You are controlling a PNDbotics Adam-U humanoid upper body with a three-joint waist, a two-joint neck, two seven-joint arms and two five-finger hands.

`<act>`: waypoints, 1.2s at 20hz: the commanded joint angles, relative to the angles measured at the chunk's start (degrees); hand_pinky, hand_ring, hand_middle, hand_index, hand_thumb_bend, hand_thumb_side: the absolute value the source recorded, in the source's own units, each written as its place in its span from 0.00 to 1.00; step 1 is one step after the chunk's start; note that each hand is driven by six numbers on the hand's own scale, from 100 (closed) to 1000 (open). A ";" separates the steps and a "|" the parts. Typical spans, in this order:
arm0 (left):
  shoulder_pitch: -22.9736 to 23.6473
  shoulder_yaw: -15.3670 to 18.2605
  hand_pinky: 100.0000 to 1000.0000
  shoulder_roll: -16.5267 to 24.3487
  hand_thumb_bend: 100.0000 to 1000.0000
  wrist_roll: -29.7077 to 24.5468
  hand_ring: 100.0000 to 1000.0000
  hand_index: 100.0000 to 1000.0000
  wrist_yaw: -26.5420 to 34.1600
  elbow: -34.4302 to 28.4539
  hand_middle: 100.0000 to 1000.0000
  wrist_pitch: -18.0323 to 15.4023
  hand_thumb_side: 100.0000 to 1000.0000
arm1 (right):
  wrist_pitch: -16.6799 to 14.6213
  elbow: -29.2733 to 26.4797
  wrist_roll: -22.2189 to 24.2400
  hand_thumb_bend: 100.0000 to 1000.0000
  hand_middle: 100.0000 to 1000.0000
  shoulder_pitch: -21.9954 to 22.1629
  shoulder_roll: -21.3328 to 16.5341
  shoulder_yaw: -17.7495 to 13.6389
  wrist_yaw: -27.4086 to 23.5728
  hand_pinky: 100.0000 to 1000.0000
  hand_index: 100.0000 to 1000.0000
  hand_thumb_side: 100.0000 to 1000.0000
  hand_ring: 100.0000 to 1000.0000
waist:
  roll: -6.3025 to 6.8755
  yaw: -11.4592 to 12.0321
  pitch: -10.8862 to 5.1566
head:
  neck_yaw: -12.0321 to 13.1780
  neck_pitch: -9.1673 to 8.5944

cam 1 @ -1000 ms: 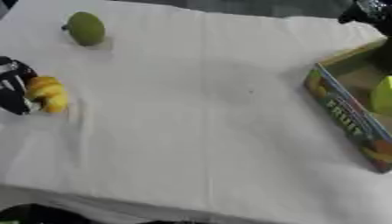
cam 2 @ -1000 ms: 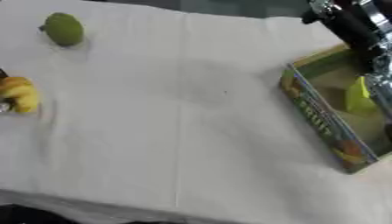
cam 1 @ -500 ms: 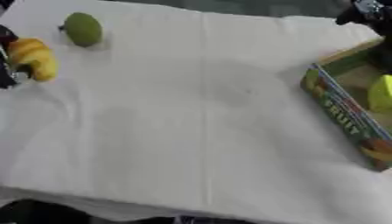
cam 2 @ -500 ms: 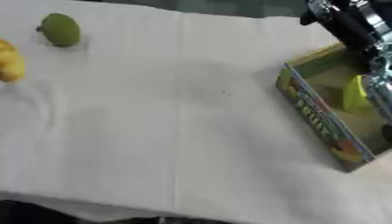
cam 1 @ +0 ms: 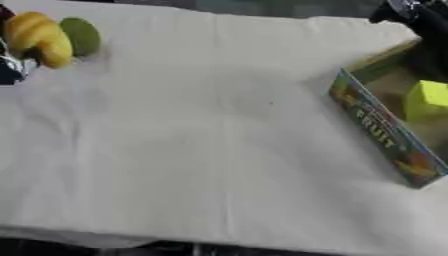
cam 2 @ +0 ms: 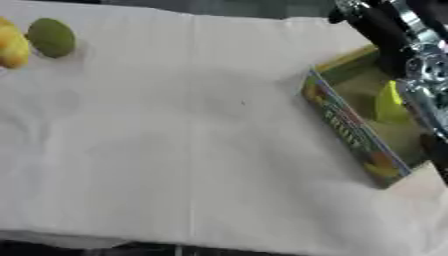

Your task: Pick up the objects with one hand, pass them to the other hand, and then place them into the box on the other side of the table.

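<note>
The table (cam 1: 201,150) has a white cloth on it. The box (cam 1: 385,130) sits at the right edge, with a yellow-green block (cam 1: 426,99) inside. The right arm (cam 2: 411,45) hangs over the box; its hand is hidden, so I cannot tell about those fingers. At the far left, the left hand (cam 1: 10,70) has its fingers around a banana (cam 1: 39,31), up off the cloth. A green fruit (cam 1: 81,36) lies just beside it. This looks like the carrying step. Next, the banana must go across to the right hand.

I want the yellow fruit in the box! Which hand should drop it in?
The right: its arm hangs over the box, while the left hand holds the yellow fruit at the far side, so a handover probably comes first.
</note>
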 commanded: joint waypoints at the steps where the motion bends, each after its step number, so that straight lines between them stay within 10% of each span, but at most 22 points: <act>1: -1.33 -0.91 0.42 -1.66 0.00 2.54 0.48 0.54 1.79 -1.23 0.44 -0.27 0.07 | -0.14 -1.02 -0.22 0.00 0.49 -0.64 -1.63 -1.05 -0.45 0.91 0.80 0.64 0.66 | 0.15 -0.16 -1.09 | -0.73 -0.86; 24: -1.14 -6.17 0.36 -19.32 0.00 8.51 0.47 0.54 -1.98 4.40 0.42 -6.13 0.20 | -0.56 -1.57 0.32 0.00 0.48 -1.26 -1.08 -0.98 -0.99 0.91 0.80 0.59 0.66 | -0.89 -2.32 -1.28 | -8.45 -0.69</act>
